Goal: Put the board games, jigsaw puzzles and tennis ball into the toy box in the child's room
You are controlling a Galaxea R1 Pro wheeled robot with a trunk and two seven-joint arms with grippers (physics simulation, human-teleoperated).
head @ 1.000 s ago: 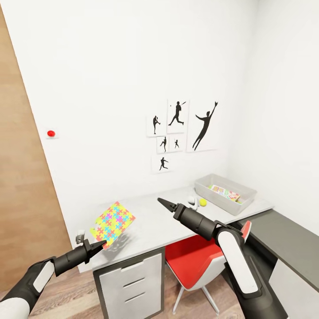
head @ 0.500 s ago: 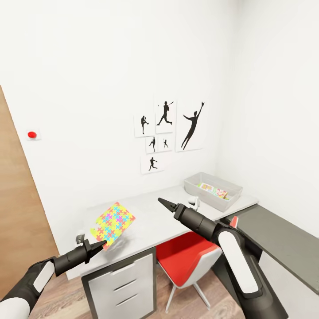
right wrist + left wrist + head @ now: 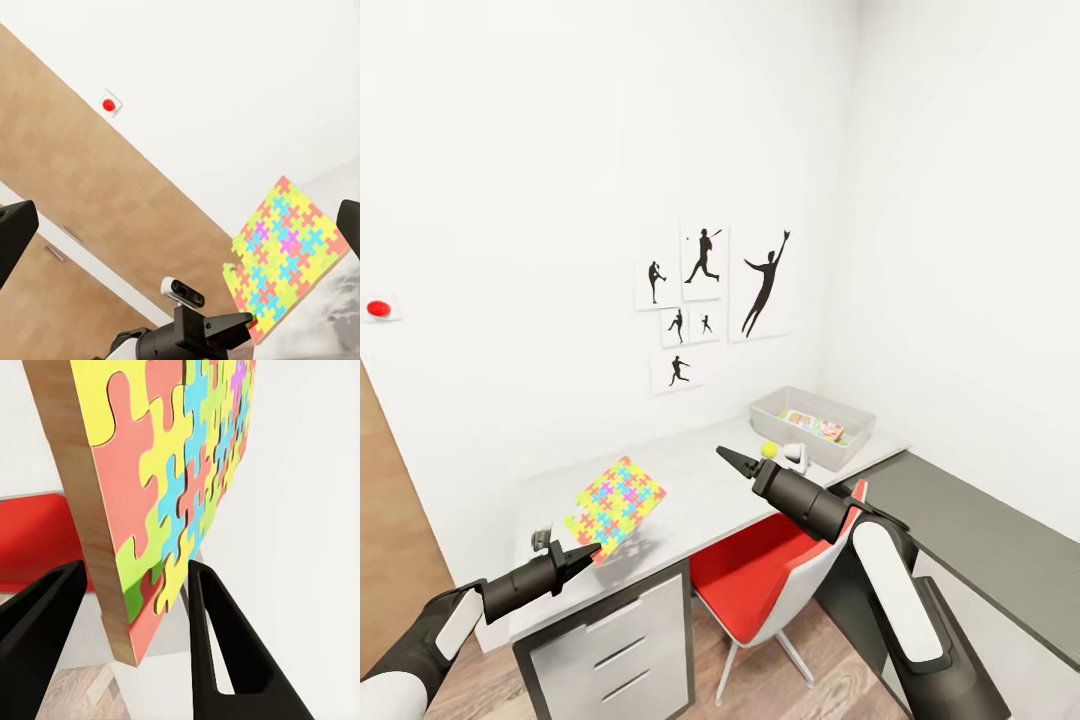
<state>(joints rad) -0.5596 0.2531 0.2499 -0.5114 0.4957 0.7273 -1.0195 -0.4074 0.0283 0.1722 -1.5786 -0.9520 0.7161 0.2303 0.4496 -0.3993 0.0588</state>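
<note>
bright yellow, pink, blue and green mosaic is covering the jigsaw puzzle, a thin flat square being held tilted above the left end of the table. the left gripper is grasping the puzzle by its lower corner; in the left wrist view the two black fingers are sitting on either side of the puzzle's pale wooden edge. in the right wrist view the same puzzle is showing against a white wall, with a small red button higher up and a wood-panelled surface behind.

further right, a red chair is tucked under the long pale table, beside grey drawers. the right gripper is hanging in the air over the table's front edge, holding nothing; its black tips are sitting wide apart at the edges of the right wrist view, released.

past it, the tennis ball is lying on the table just in front of the toy box, a light grey bin at the table's right end near the corner, with colourful flat things inside. black sports silhouettes are hanging on the wall above.
</note>
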